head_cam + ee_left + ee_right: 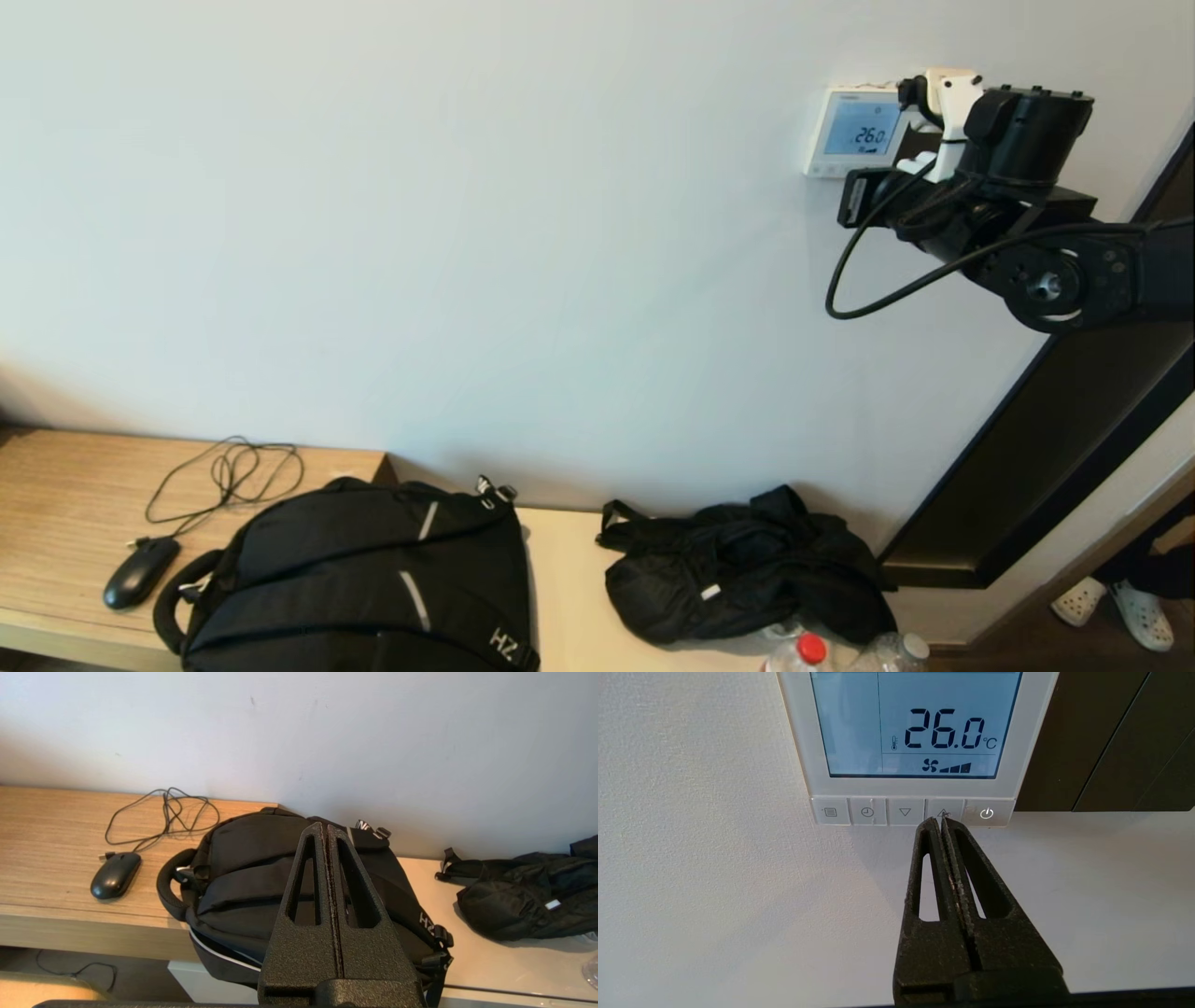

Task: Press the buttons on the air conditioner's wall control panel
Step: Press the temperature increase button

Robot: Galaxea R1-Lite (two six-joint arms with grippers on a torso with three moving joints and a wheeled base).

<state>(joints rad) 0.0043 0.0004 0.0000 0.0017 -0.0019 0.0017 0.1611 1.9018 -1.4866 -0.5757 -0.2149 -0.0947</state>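
The air conditioner's wall control panel (pixel 854 131) is a white square on the wall, and its screen is lit pale blue and reads 26.0 °C. In the right wrist view its white frame (pixel 798 742) fills the top. The buttons (pixel 905 812) form a row of pale squares along its lower edge: menu, clock, down arrow, up arrow, power. My right gripper (pixel 940 820) is shut and empty. Its tips are at the up-arrow button (pixel 943 810), and contact cannot be told. My right arm (pixel 1027 140) reaches up to the panel. My left gripper (pixel 325 828) is shut, empty and parked above the backpack.
A dark brown-black plate (pixel 1101 742) sits on the wall beside the panel. Below, a wooden shelf (pixel 65 504) holds a wired black mouse (pixel 140 571), a cream-white surface to its right holds a crumpled black bag (pixel 747 579) and bottles (pixel 803 653), and a black backpack lies across the two. A dark slanted frame (pixel 1046 467) stands at the right.
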